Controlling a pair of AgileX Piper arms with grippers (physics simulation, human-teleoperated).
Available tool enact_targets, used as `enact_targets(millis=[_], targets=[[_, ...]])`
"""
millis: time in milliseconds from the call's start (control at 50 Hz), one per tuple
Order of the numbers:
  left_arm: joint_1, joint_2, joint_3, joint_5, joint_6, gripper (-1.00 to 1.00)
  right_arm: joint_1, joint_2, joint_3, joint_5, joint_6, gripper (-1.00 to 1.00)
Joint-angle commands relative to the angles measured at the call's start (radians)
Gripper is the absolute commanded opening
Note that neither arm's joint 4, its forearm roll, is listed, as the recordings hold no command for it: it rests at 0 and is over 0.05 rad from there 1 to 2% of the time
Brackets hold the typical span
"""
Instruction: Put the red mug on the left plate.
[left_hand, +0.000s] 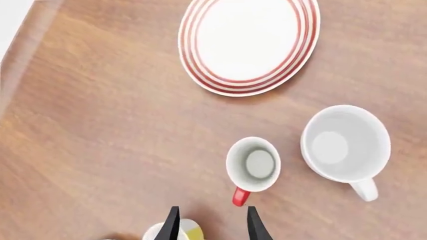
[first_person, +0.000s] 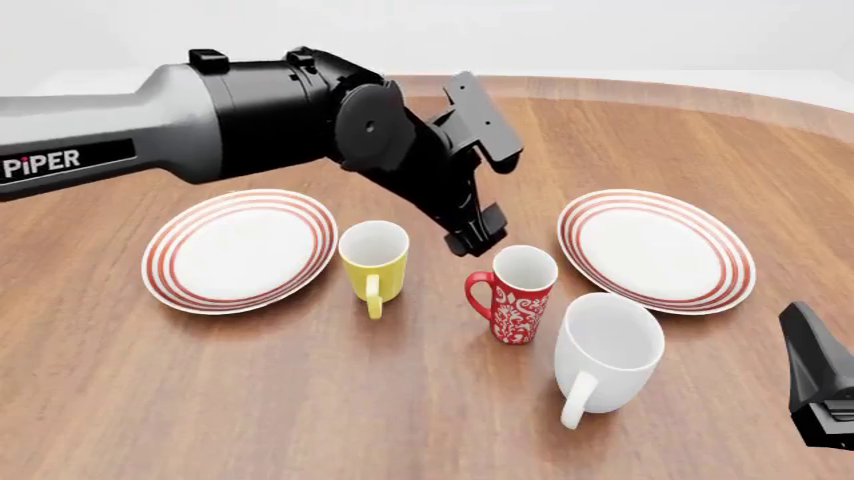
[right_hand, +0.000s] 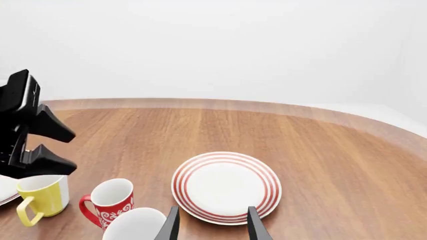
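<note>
Stood upright on the wooden table (first_person: 267, 400), the red mug (first_person: 513, 293), between the yellow mug (first_person: 375, 259) and the white mug (first_person: 605, 353), well apart from the left plate (first_person: 240, 250). Hovered above and just behind it with jaws parted and empty, the left gripper (left_hand: 212, 227). Held low at the near right edge, the right gripper (right_hand: 212, 227), its fingers spread, grasping nothing.

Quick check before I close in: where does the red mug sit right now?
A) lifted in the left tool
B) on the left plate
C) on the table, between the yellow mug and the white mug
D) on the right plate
C: the red mug stands upright on the bare wooden table, with the yellow mug on one side and the white mug on the other; the left tool hangs open just above it, not gripping.
</note>
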Motion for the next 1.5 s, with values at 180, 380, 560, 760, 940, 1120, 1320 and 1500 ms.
enact_targets(millis=[180, 380, 560, 760, 940, 1120, 1320, 1500], targets=[[-0.016, 0.011, 0.068, -0.064, -0.031, 1.0, 0.0, 0.0, 0.0, 0.0, 0.0, 1.0], [-0.029, 0.021, 0.105, -0.093, -0.046, 1.0, 0.0, 0.0, 0.0, 0.0, 0.0, 1.0], [-0.024, 0.021, 0.122, -0.112, -0.061, 1.0, 0.0, 0.0, 0.0, 0.0, 0.0, 1.0], [-0.032, 0.027, 0.145, -0.137, -0.069, 1.0, 0.0, 0.0, 0.0, 0.0, 0.0, 1.0], [-0.025, 0.036, 0.144, -0.138, -0.067, 1.0, 0.0, 0.0, 0.0, 0.0, 0.0, 1.0], [-0.027, 0.036, 0.17, -0.158, -0.073, 1.0, 0.0, 0.0, 0.0, 0.0, 0.0, 1.0], [-0.028, 0.042, 0.194, -0.186, -0.083, 1.0, 0.0, 0.0, 0.0, 0.0, 0.0, 1.0], [-0.032, 0.044, 0.216, -0.22, -0.097, 1.0, 0.0, 0.0, 0.0, 0.0, 0.0, 1.0]])
